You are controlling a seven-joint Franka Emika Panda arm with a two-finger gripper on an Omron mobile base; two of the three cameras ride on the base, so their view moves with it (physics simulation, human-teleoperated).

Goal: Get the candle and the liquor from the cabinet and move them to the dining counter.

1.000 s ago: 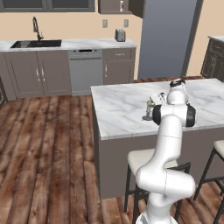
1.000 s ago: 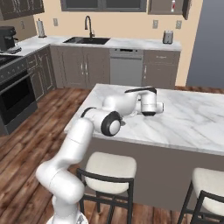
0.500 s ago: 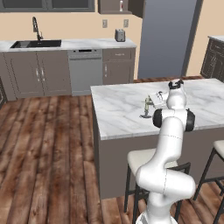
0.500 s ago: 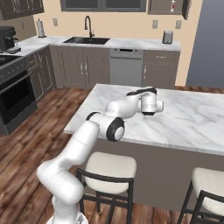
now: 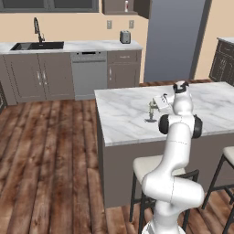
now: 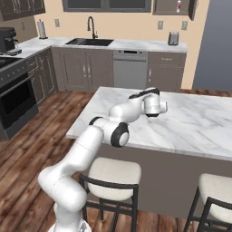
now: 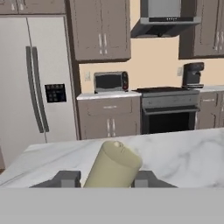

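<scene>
The candle (image 5: 151,111), a pale olive stick in a small dark holder, is held tilted over the white marble dining counter (image 5: 123,121). My gripper (image 5: 156,104) reaches to its upper part from the right. In the hand view the candle (image 7: 113,166) rises between the two dark fingertips (image 7: 65,178); the gripper (image 7: 107,178) is closed on it. The liquor (image 6: 179,5), a small white bottle with a red cap, stands in the dark upper cabinet (image 6: 166,5) on the far wall, whose door hangs open.
Cushioned stools (image 6: 113,173) (image 6: 215,189) stand along the island's near side. A toaster (image 6: 173,38) and sink (image 6: 90,41) are on the far wall counter. Beyond the island in the hand view are a fridge (image 7: 35,78), microwave (image 7: 110,81) and range (image 7: 168,114).
The arm's elbow has shifted a little while the hand stays at the candle. The candle has moved a little with the hand.
</scene>
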